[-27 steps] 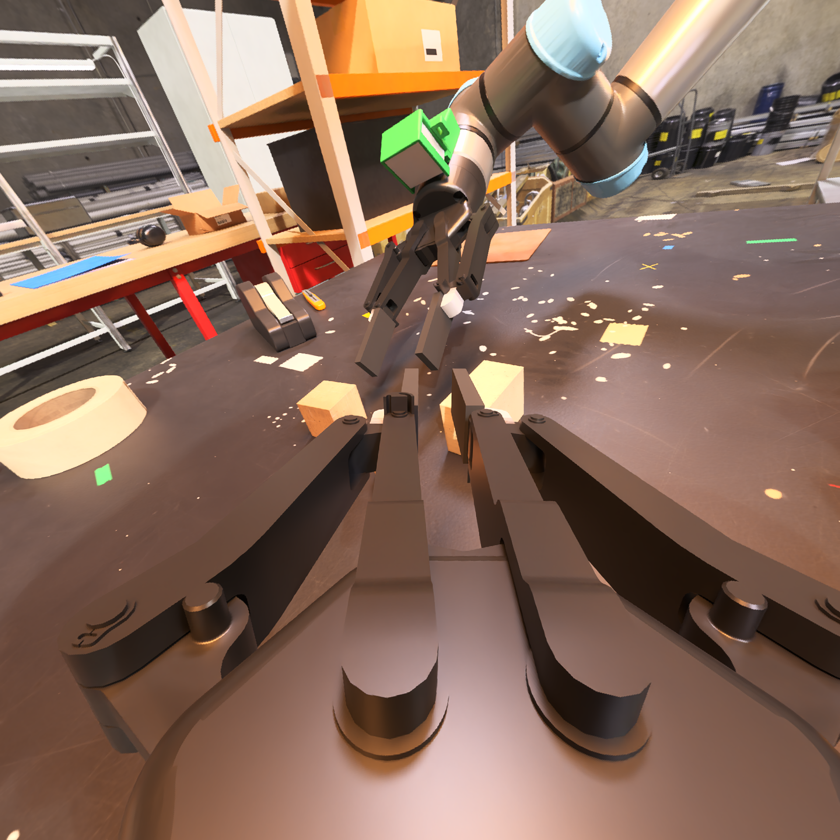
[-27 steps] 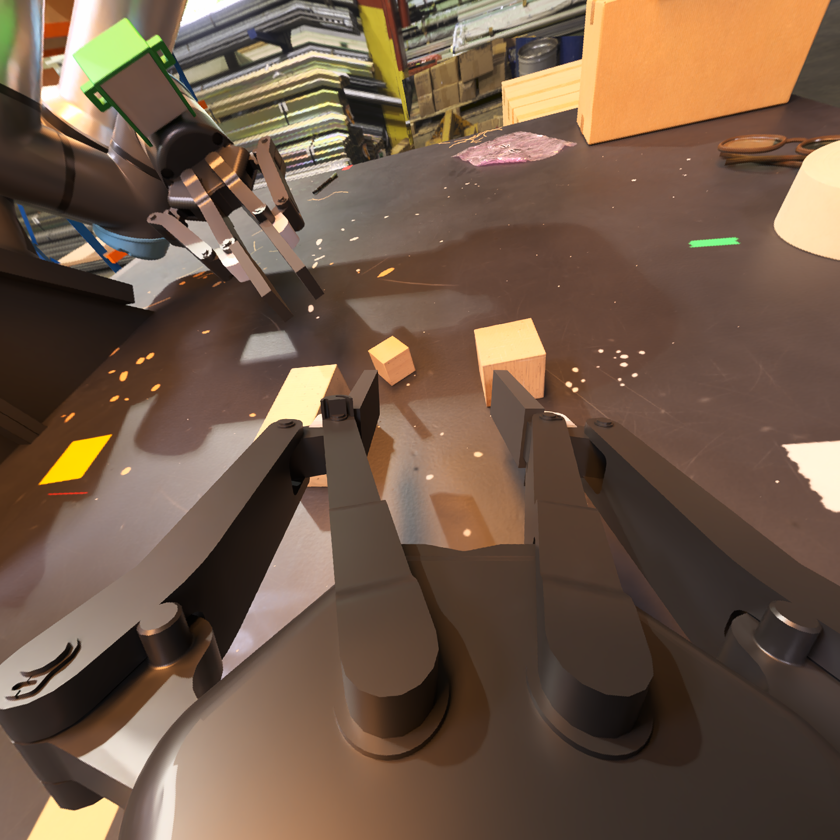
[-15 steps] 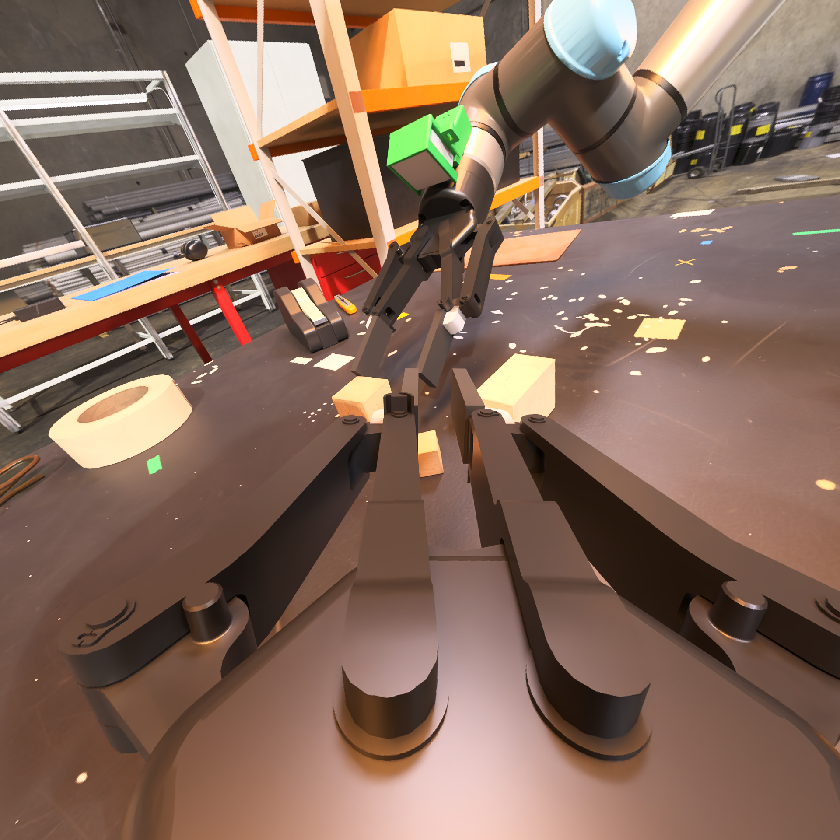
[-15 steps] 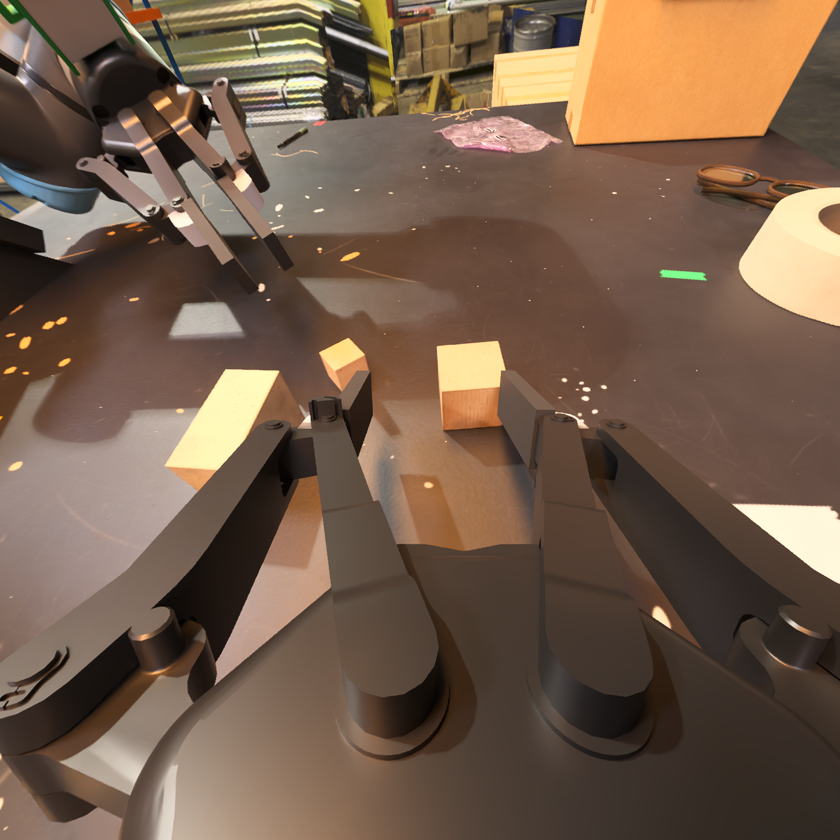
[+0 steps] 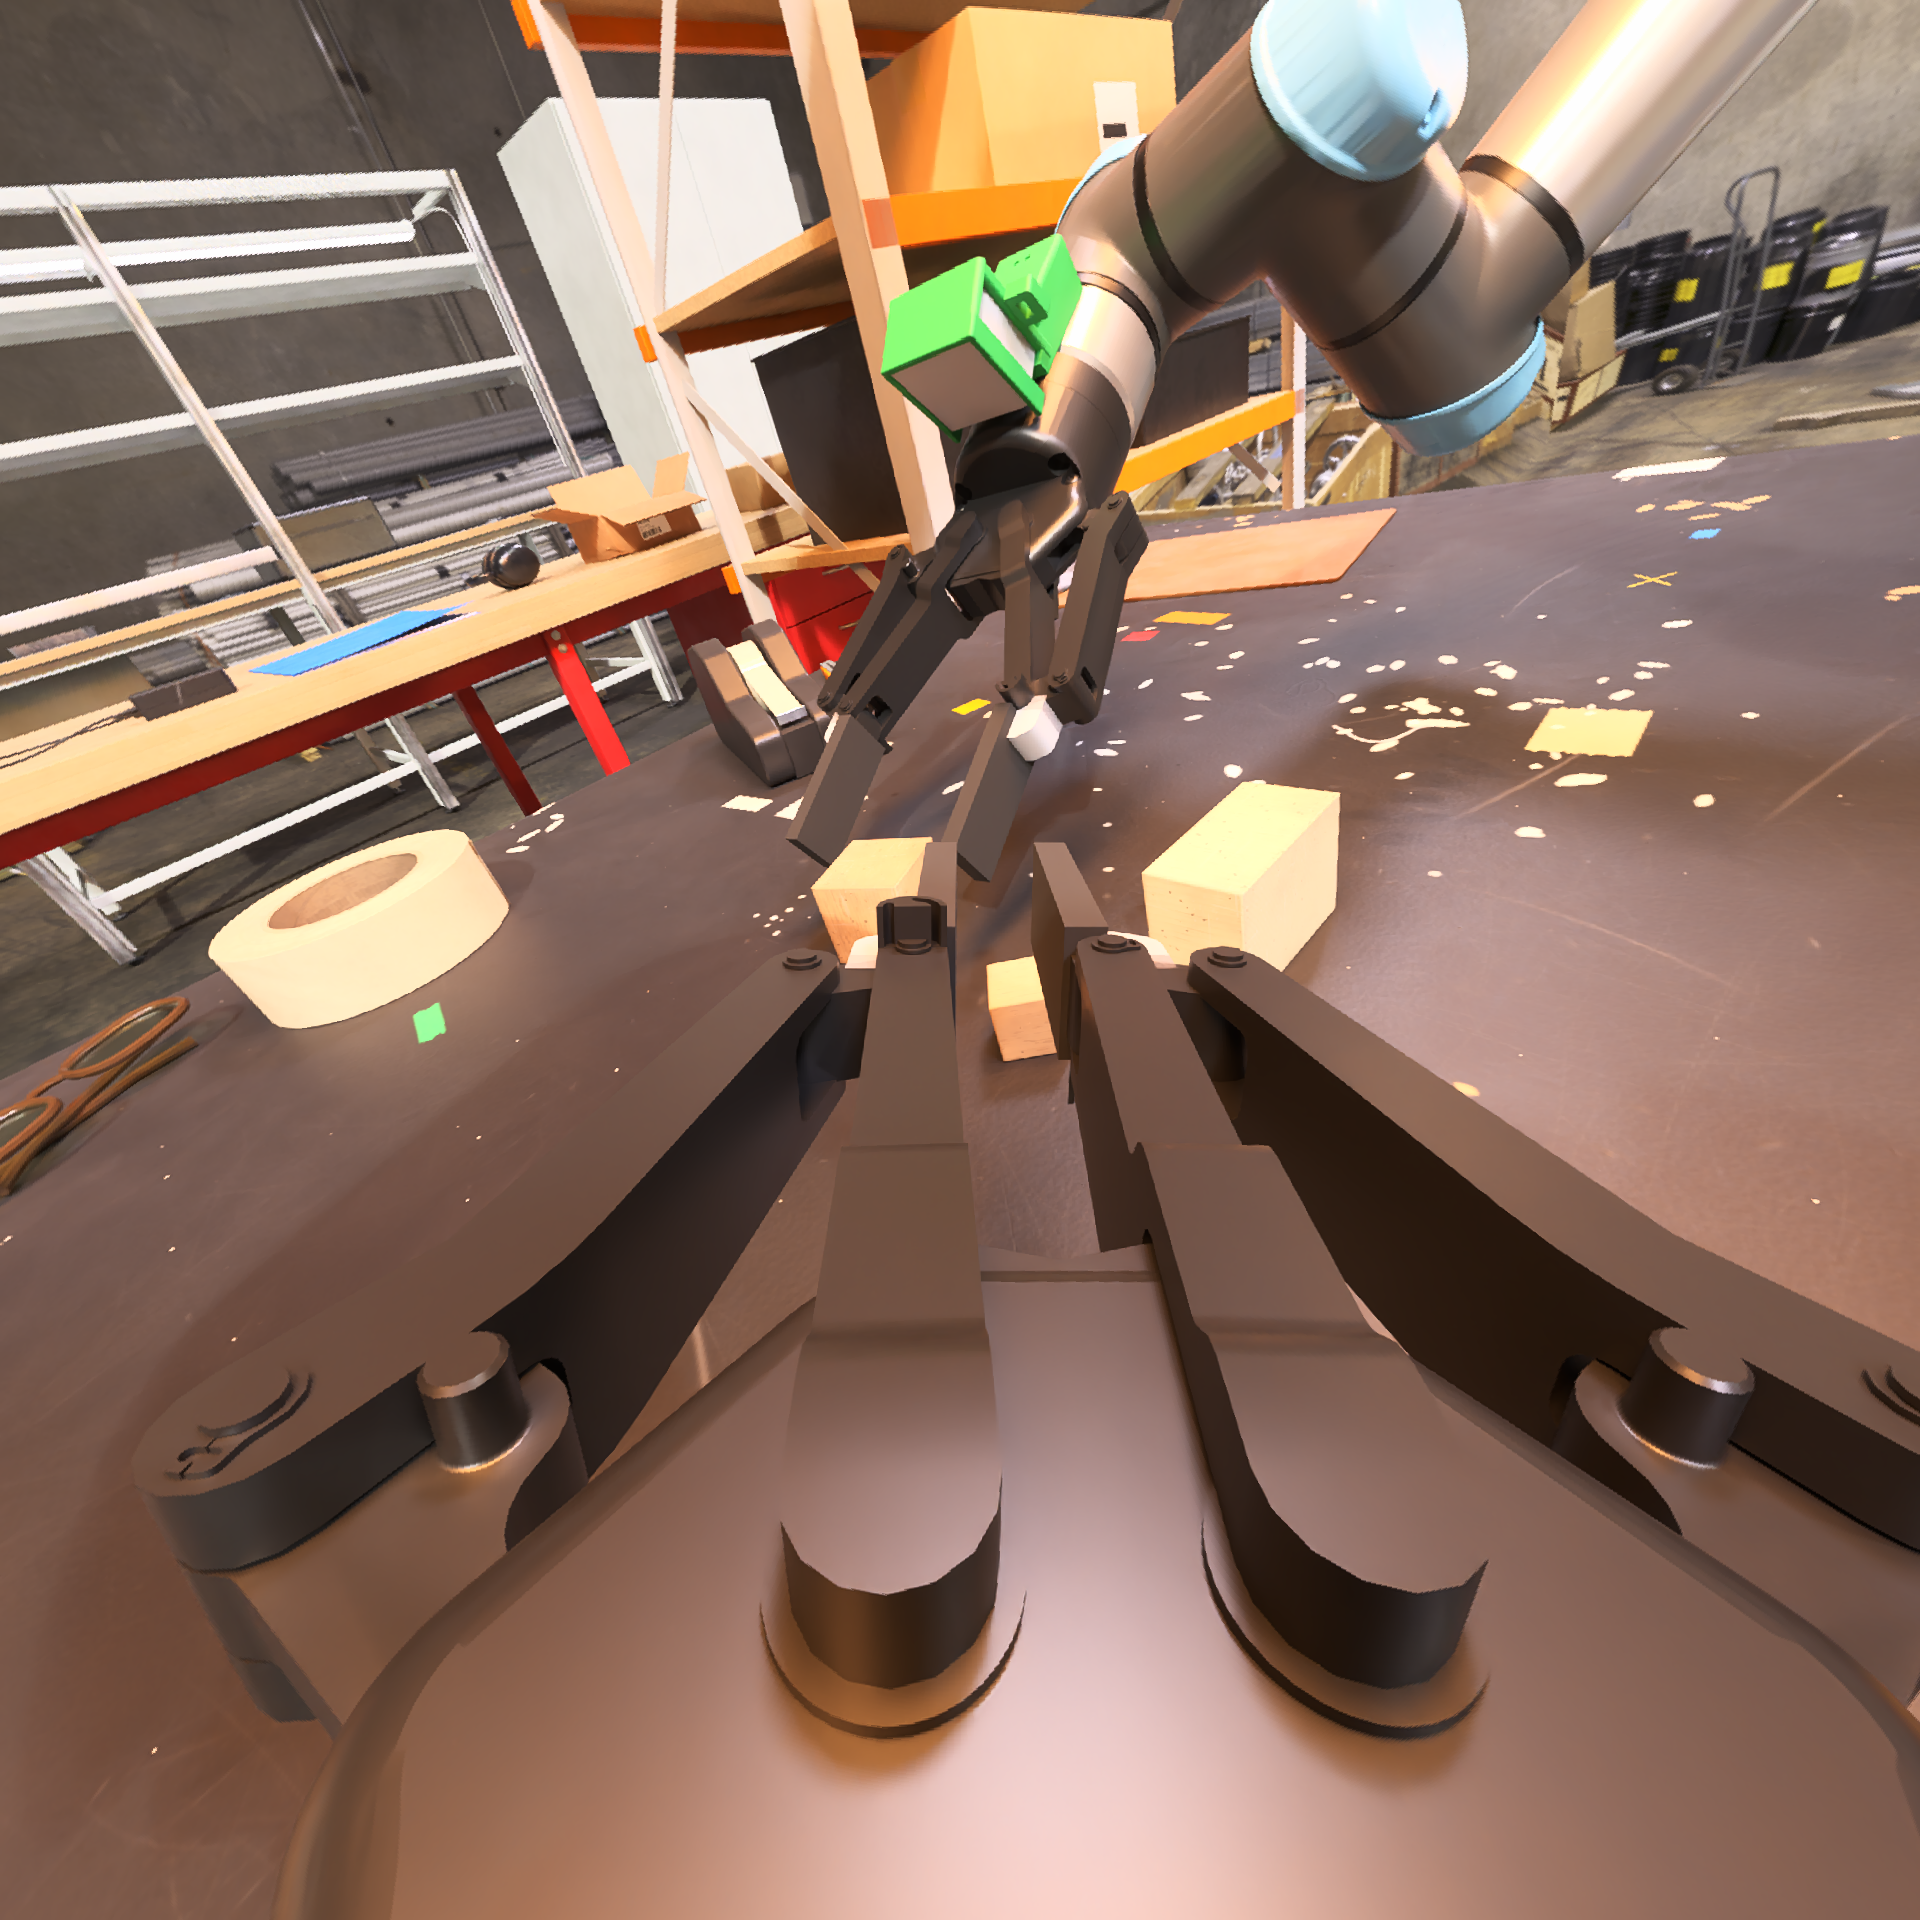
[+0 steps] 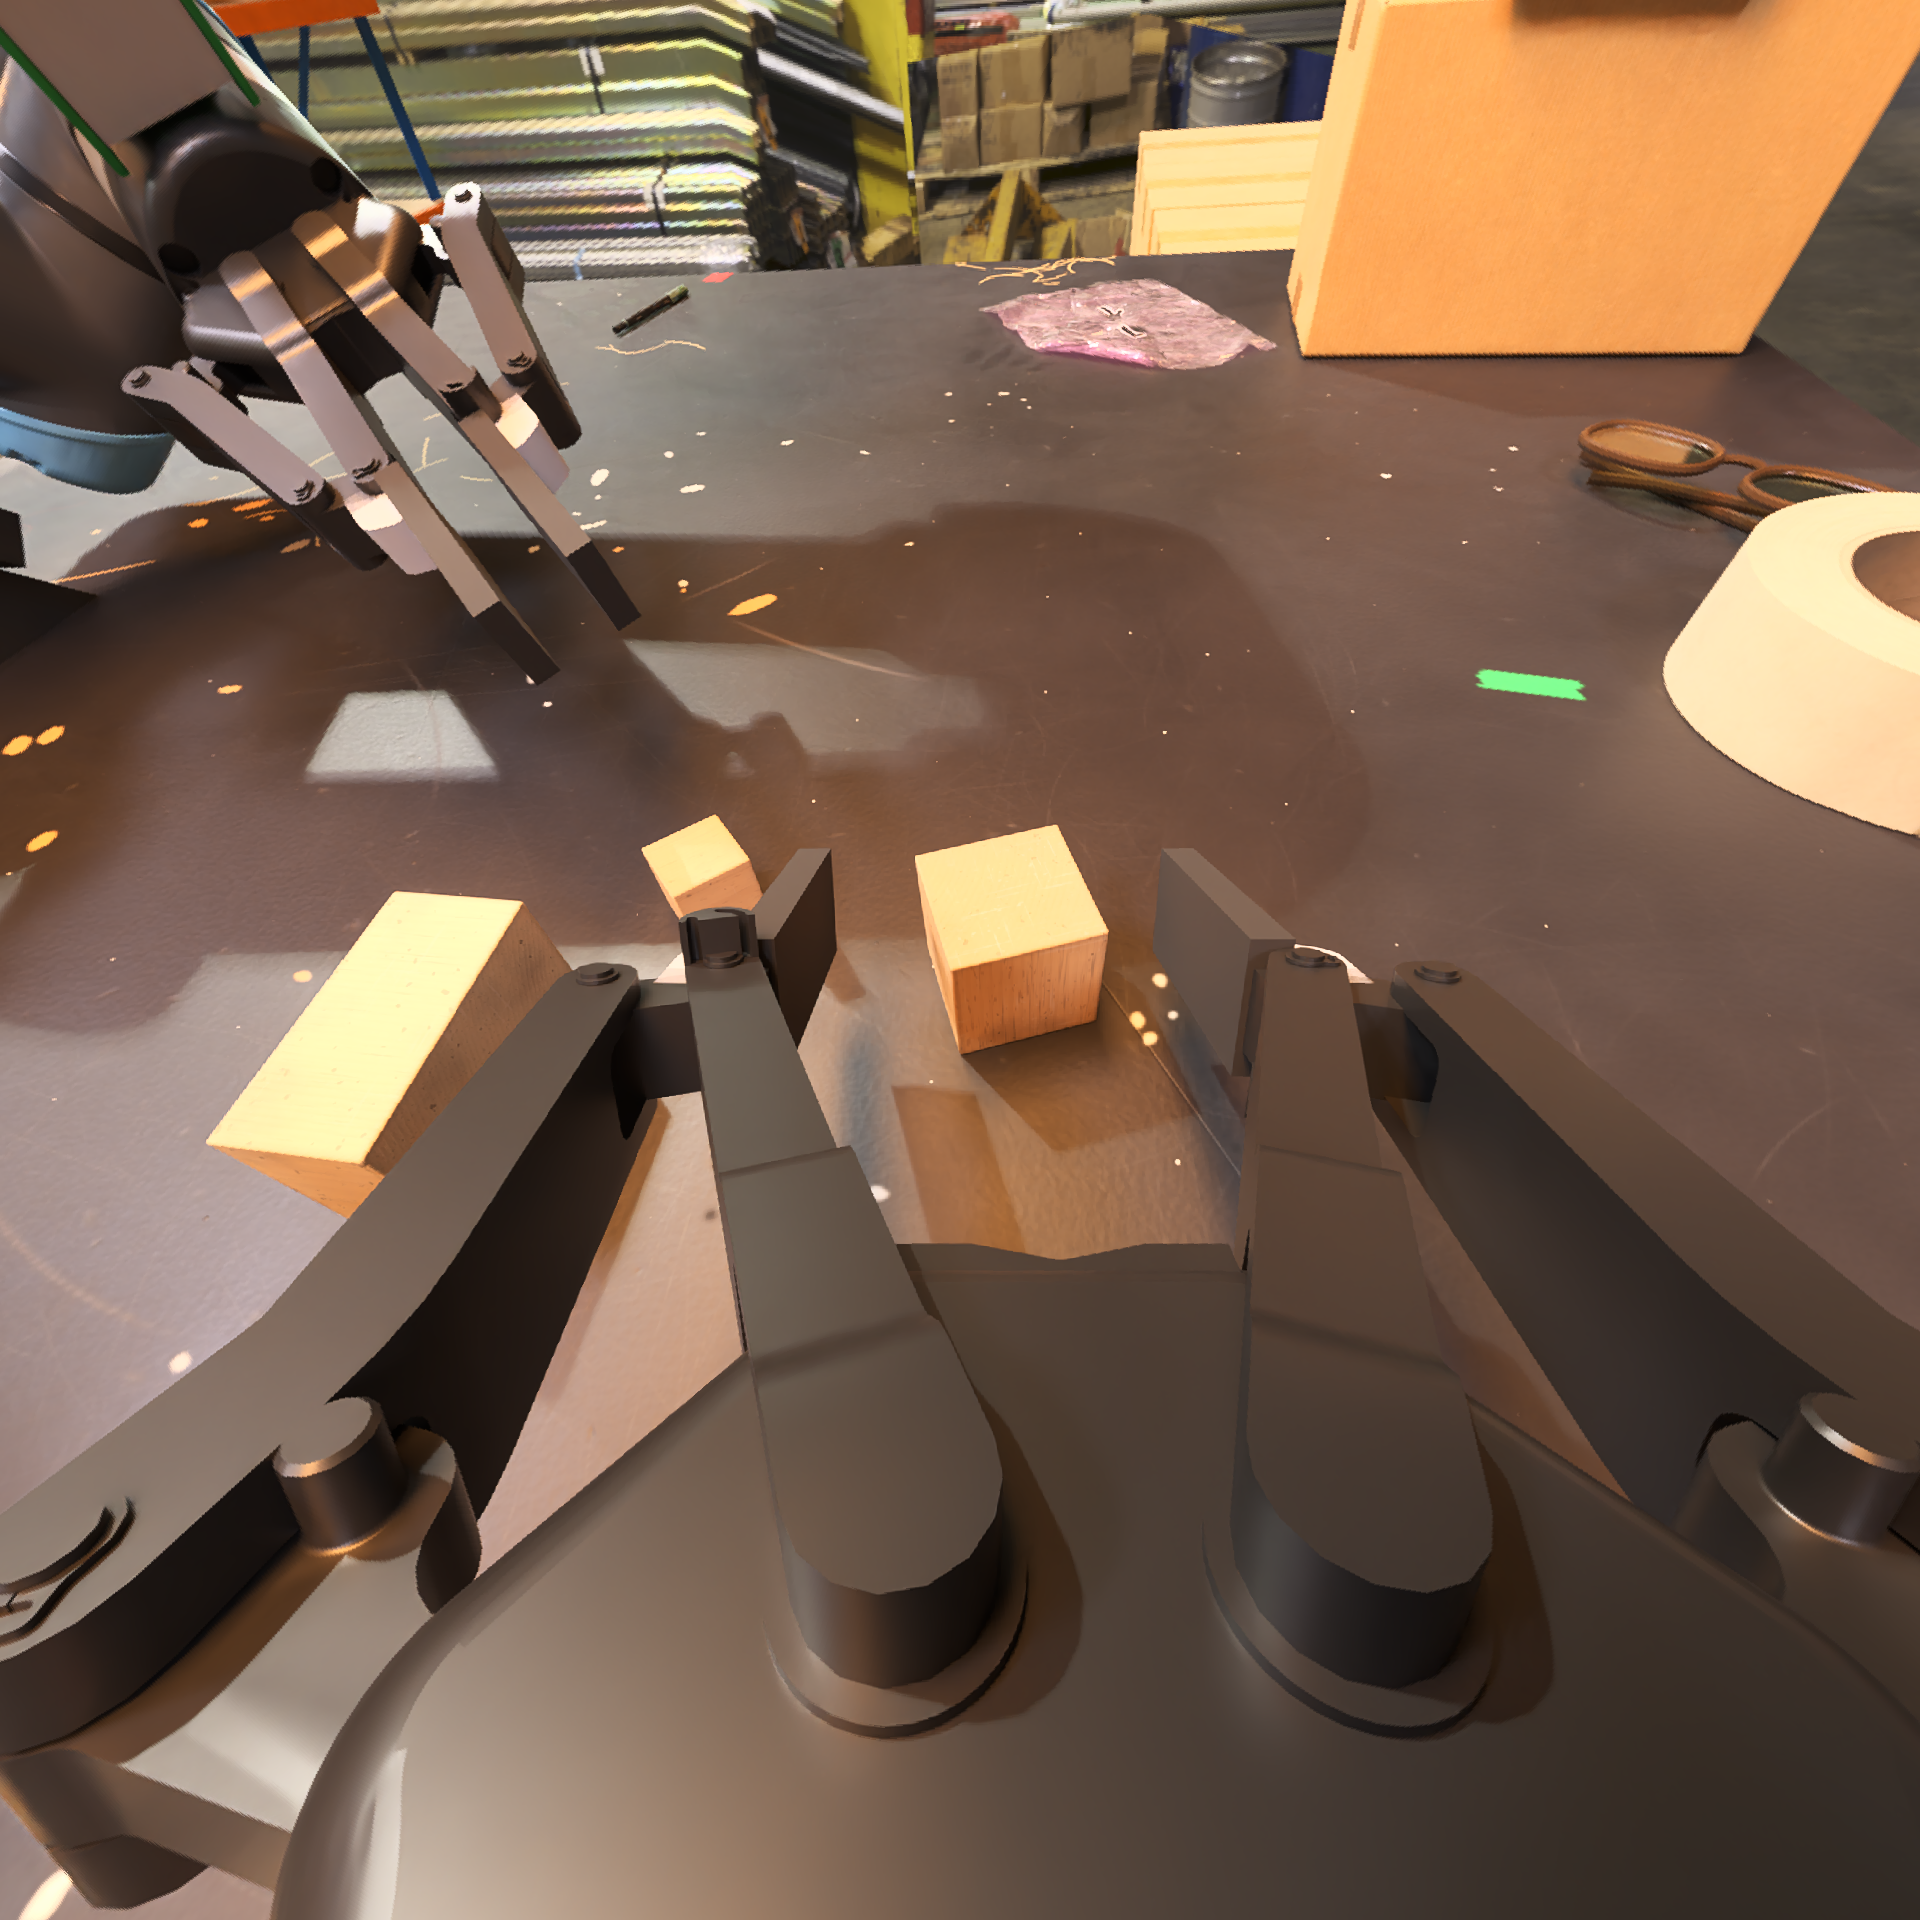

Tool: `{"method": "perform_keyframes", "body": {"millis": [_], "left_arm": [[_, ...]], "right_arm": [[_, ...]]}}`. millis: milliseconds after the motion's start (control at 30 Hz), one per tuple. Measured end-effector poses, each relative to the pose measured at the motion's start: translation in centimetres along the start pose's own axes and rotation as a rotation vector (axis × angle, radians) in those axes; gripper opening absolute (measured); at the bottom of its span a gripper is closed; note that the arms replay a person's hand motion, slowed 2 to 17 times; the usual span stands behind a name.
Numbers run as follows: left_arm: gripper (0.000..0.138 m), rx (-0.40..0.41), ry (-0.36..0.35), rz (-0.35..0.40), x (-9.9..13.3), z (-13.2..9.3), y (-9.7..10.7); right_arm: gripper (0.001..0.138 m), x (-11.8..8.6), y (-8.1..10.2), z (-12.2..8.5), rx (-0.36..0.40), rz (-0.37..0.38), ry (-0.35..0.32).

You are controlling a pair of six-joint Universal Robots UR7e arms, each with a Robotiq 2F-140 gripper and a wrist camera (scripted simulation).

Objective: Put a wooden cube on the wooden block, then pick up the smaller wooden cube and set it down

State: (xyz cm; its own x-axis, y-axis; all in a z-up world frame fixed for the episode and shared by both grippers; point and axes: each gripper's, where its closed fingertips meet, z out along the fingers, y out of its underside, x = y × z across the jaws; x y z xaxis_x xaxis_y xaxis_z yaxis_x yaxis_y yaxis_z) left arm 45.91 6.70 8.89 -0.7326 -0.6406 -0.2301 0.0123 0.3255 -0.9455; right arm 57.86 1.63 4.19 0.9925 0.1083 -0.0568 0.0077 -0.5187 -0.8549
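Three wooden pieces lie on the dark table (image 6: 1351, 935). The larger cube (image 6: 1008, 935) is in the middle, the smaller cube (image 6: 701, 862) is left of it, and the long block (image 6: 384, 1039) is farther left. My right gripper (image 6: 1003, 909) is open, with one finger on each side of the larger cube and not touching it. In the left wrist view the right gripper (image 5: 899, 831) hangs just over that cube (image 5: 868, 883). My left gripper (image 5: 992, 883) is empty, its fingers a narrow gap apart, above the table. The smaller cube (image 5: 1013, 1013) shows through that gap, and the block (image 5: 1236, 873) lies to the right.
A roll of tape (image 6: 1808, 665) and a pair of glasses (image 6: 1704, 468) lie at the right. A cardboard box (image 6: 1558, 177), a pink bag (image 6: 1122, 327) and a pen (image 6: 649, 309) lie at the far side. A tape dispenser (image 5: 758, 707) stands behind the right arm.
My right gripper has opened wider and come down over the larger cube, which now sits between its fingers. My left gripper has shifted so the smaller cube lies straight ahead; its gap is unchanged.
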Motion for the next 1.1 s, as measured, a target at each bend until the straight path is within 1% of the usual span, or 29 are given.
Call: {"method": "perform_keyframes", "body": {"millis": [167, 400, 567, 700, 933, 1100], "left_arm": [[0.02, 0.003, -0.019, -0.004, -0.5, -0.1, 0.2], [0.02, 0.017, -0.038, -0.004, -0.9, -0.2, 0.1], [0.02, 0.023, -0.046, -0.004, -1.1, -0.3, 0.1], [0.02, 0.025, -0.049, -0.005, -1.2, -0.3, 0.0], [0.02, 0.034, -0.057, -0.003, -1.3, -0.4, 0.0], [0.02, 0.042, -0.068, 0.0, -1.5, -0.6, -0.1]], "right_arm": [[0.083, -0.1, 0.0, 0.6, -0.021, -0.016, -0.018], [0.075, -0.1, 0.5, 1.1, -0.075, -0.032, -0.017], [0.063, 0.0, 0.7, 1.1, -0.096, -0.042, 0.003], [0.045, 0.0, 0.8, 1.1, -0.105, -0.054, 0.022], [0.045, 0.0, 0.7, 0.8, -0.096, -0.074, 0.073], [0.045, -0.5, 0.6, -0.1, -0.069, -0.062, 0.101]]}}
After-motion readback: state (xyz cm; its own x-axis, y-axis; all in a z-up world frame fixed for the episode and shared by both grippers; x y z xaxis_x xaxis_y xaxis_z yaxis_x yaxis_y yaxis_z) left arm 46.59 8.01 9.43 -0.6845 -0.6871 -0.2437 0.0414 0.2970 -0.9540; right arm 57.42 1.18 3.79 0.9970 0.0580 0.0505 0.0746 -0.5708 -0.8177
